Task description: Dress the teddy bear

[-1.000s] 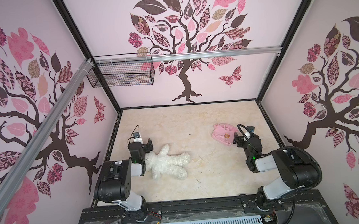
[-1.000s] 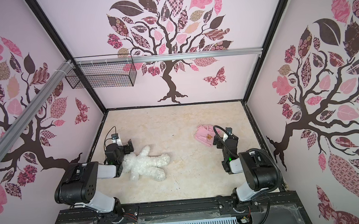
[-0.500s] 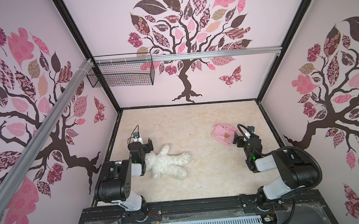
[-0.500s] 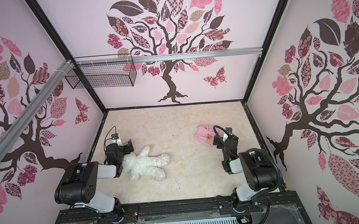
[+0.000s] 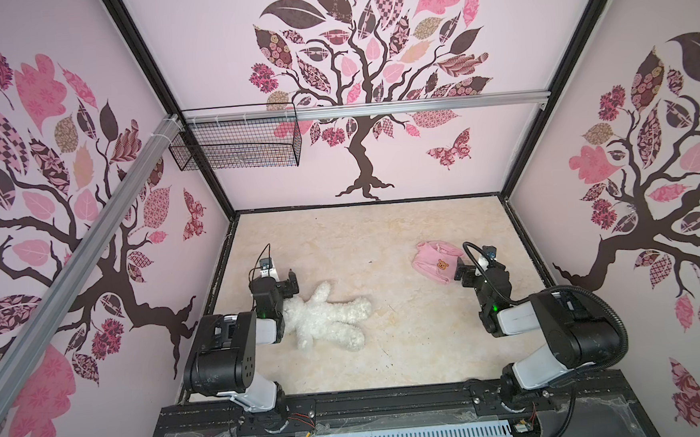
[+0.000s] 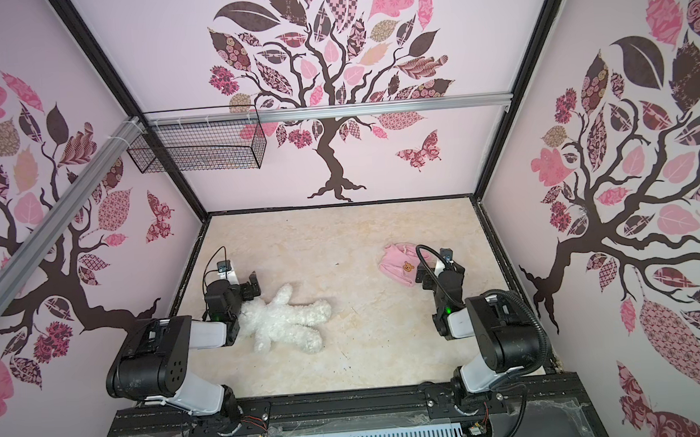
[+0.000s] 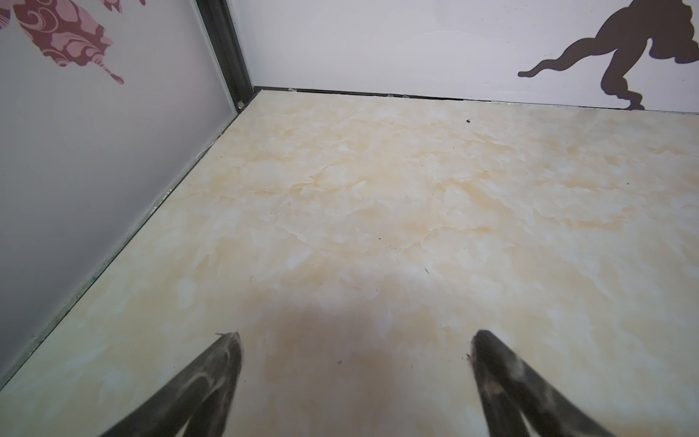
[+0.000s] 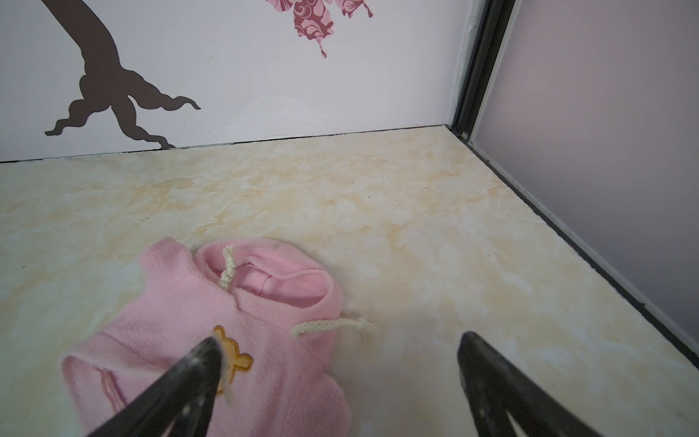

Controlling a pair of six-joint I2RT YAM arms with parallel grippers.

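Bear: the bear (image 5: 325, 316) (image 6: 281, 321) lies flat on the table (image 5: 383, 242), at about 8 o'clock from the table's middle in both top views.
Bear pose: head end at 9 o'clock, up against the left arm's wrist and partly hidden by it; both legs stretch toward 3 to 4 o'clock; one arm points to 1 o'clock, the other to 6 o'clock. Whether it is face up or face down cannot be told.
Left claw: the left claw (image 5: 288, 285) (image 7: 355, 340) has its fingers spread wide and holds nothing. It sits at about 11 o'clock of the bear's head, just beside it. In the left wrist view only table shows between the fingers.
Shirt: the pink shirt (image 5: 434, 262) (image 6: 401, 266) (image 8: 181, 325) lies crumpled at about 2 o'clock from the table's middle, well apart from the bear. Hood opening and cream cords face up, and the orange patch is visible.
Right claw: the right claw (image 5: 464, 273) (image 8: 340, 342) is spread wide and grips nothing. It is at the shirt's 4 o'clock edge. In the right wrist view one finger crosses the orange patch and the other is over table; whether it touches the cloth cannot be told.
Basket: the wire basket (image 5: 235, 143) hangs on the back wall at 11 o'clock.
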